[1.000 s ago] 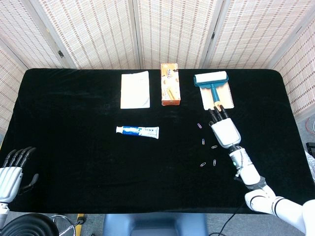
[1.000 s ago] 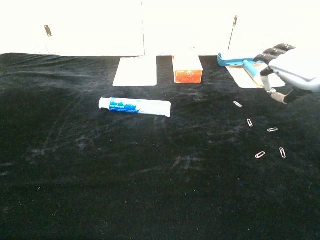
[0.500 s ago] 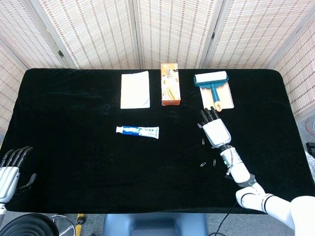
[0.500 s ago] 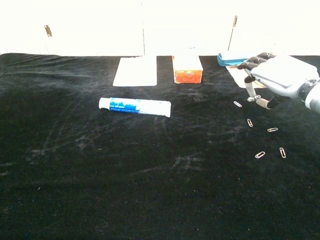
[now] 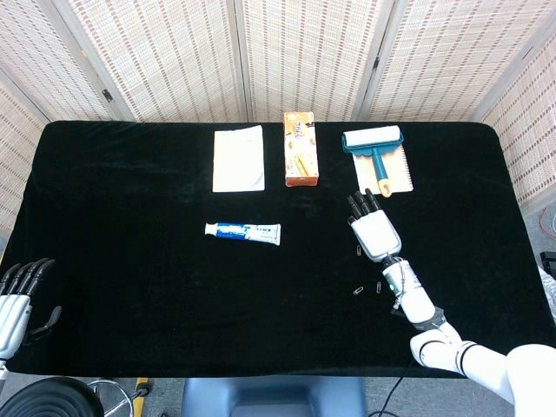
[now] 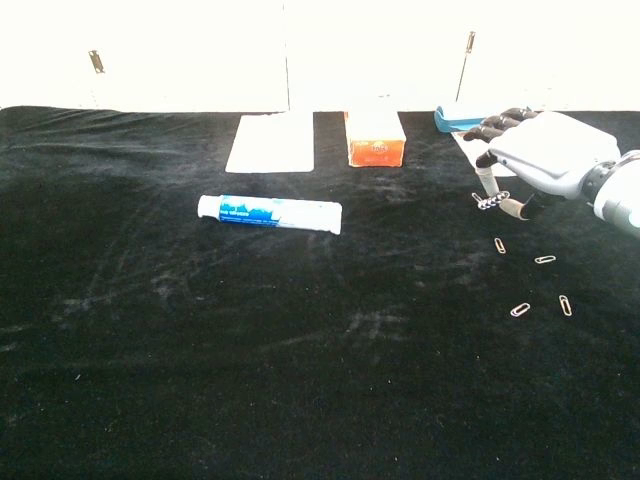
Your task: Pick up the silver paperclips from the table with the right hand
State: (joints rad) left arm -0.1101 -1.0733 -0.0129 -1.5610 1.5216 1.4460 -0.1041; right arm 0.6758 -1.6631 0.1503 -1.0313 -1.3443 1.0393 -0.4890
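Several silver paperclips lie loose on the black table at the right: one point(image 6: 499, 244), another point(image 6: 545, 259), and a pair nearer the front point(image 6: 520, 310) point(image 6: 566, 305). My right hand point(image 6: 540, 155) hovers just behind them, knuckles up. Between a fingertip and the thumb it pinches a short string of silver beads with one more paperclip point(image 6: 488, 199) at its end, just above the cloth. From the head view, the right hand point(image 5: 373, 229) covers that clip; three loose clips point(image 5: 359, 253) point(image 5: 357, 290) point(image 5: 380, 287) show beside and below it. My left hand point(image 5: 16, 295) hangs off the table's front left corner, fingers apart, holding nothing.
A toothpaste tube point(image 5: 243, 232) lies mid-table. Along the back stand a white booklet point(image 5: 238, 158), an orange box point(image 5: 301, 148) and a teal lint roller point(image 5: 373, 143) on a white pad, close behind the right hand. Woven screens close off the far side.
My right hand slid left and toward the table's front, over the rearmost paperclip, and its finger and thumb brought the silver beads to it. The left hand barely moved.
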